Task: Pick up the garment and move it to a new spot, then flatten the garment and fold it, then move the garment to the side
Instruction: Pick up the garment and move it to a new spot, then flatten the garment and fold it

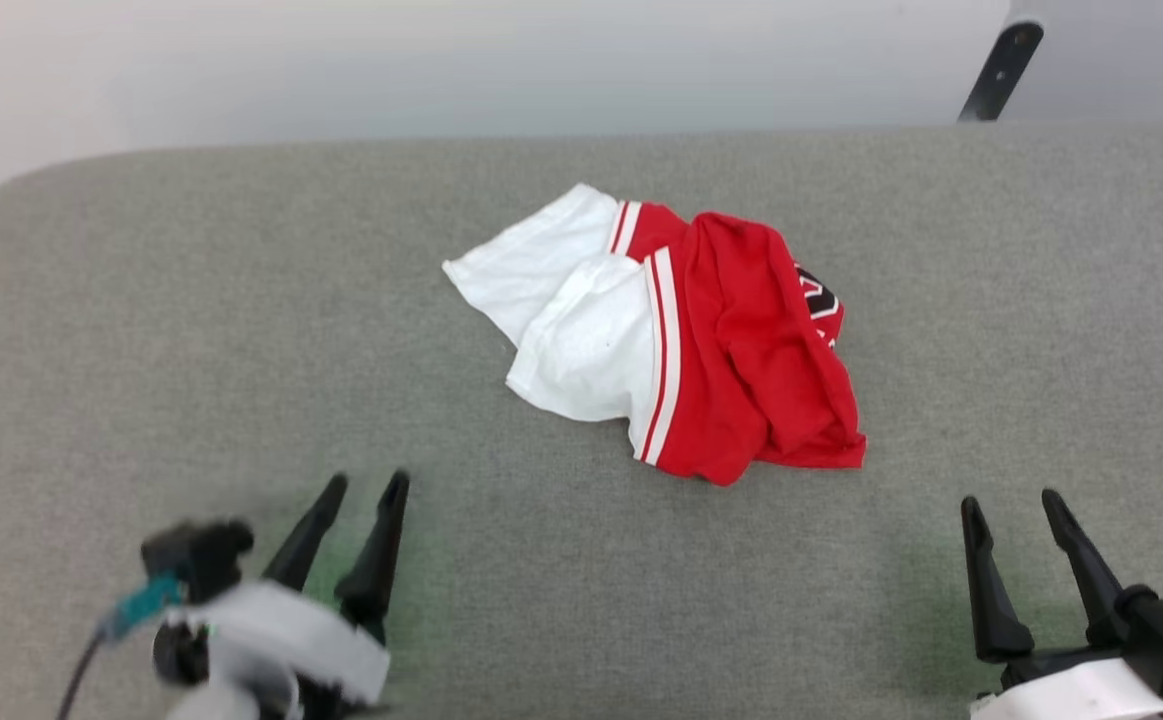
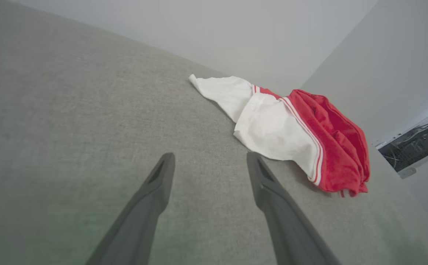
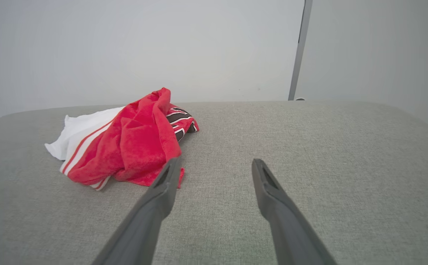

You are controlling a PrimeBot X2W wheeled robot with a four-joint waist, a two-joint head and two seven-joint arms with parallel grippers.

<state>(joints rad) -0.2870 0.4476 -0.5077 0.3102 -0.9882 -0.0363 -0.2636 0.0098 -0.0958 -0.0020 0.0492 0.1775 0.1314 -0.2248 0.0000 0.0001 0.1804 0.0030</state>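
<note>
The garment (image 1: 676, 335) lies crumpled in a heap in the middle of the grey fabric surface (image 1: 191, 330), white sleeves to the left, red body to the right, with a bit of black-and-white print at its far right edge. My left gripper (image 1: 369, 485) stands open at the lower left, apart from the garment. My right gripper (image 1: 1011, 503) stands open at the lower right, also apart from it. In the left wrist view the garment (image 2: 291, 129) lies ahead and to the right of the open left gripper (image 2: 211, 159). In the right wrist view the garment (image 3: 125, 143) lies ahead-left of the open right gripper (image 3: 215, 164).
A pale wall runs behind the surface's far edge. A dark slanted post (image 1: 1001, 70) rises at the far right; the right wrist view has it as a thin upright post (image 3: 299, 51). Dark equipment (image 2: 416, 141) sits beyond the surface in the left wrist view.
</note>
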